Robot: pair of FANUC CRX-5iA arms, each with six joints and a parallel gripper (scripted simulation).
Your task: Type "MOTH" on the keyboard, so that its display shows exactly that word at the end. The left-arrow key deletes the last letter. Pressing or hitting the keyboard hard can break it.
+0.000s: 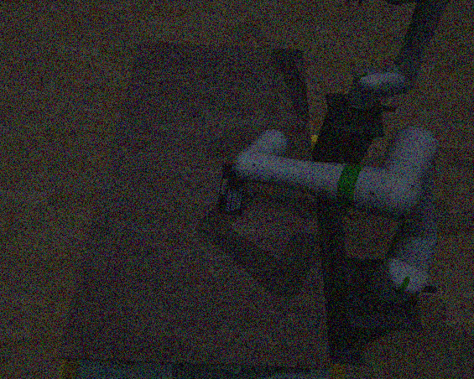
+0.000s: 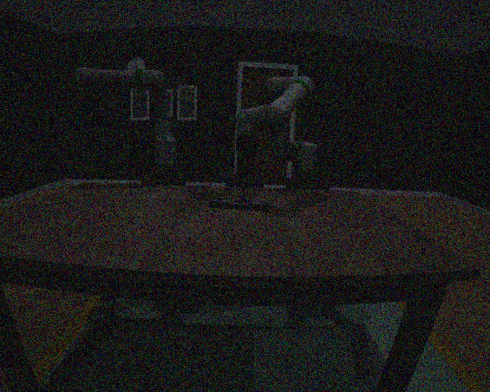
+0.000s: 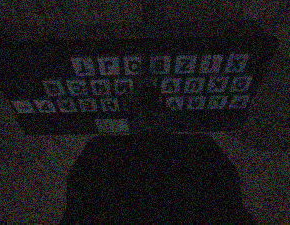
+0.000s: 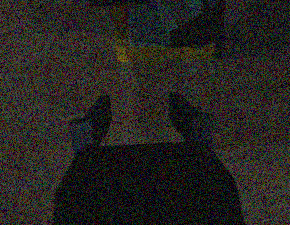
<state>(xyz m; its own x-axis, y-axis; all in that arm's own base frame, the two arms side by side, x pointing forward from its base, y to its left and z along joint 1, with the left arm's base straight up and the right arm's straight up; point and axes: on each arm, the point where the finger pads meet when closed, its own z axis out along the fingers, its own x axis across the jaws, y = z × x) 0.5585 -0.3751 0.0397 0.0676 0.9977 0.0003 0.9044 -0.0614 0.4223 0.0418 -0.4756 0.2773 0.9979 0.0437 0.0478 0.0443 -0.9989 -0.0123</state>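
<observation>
The keyboard (image 1: 233, 202) (image 2: 244, 205) (image 3: 50, 49) lies on the table, a dark case with rows of pale letter keys. Most letters are blurred by noise, and I cannot read any display text. My left gripper (image 3: 147, 100) is shut and empty. Its fingertips are over the middle of the keyboard, hiding some keys of the second and third rows and part of the pale bar below them. Whether they touch a key I cannot tell. My right gripper (image 4: 140, 106) is open and empty, away from the keyboard; its fingers cannot be made out in the top and exterior views.
The table (image 1: 173, 272) (image 2: 244, 243) extends around the keyboard. The left arm (image 1: 294, 169) reaches across its edge to the keyboard. The right arm (image 1: 382, 80) (image 2: 109, 75) is raised off to the side. The room is very dark and the pictures are noisy.
</observation>
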